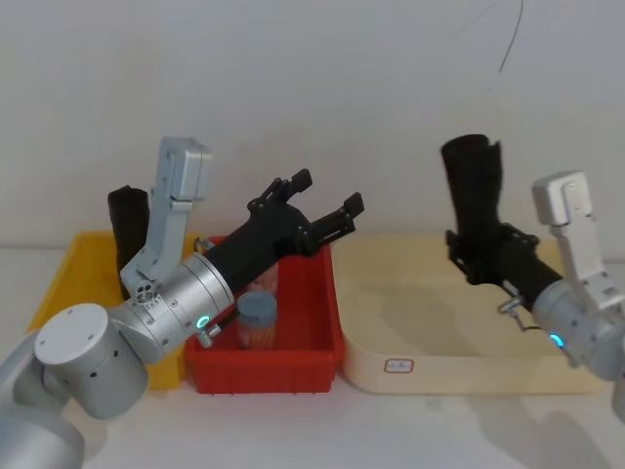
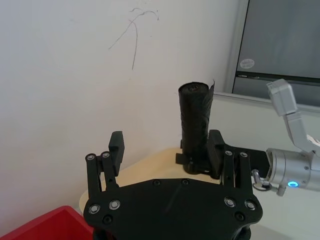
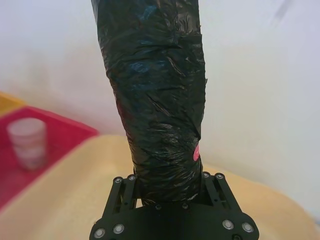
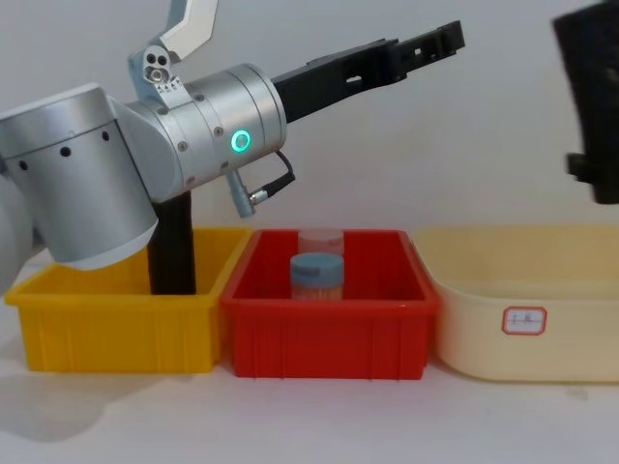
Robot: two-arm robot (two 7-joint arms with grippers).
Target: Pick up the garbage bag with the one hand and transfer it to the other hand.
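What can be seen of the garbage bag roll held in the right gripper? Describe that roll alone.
The garbage bag is a black cylindrical roll of crinkled plastic film, with a small pink spot low on its side and a loose flap at its top. It stands nearly upright, its lower end clamped by the right gripper, in the air above the cream tray.
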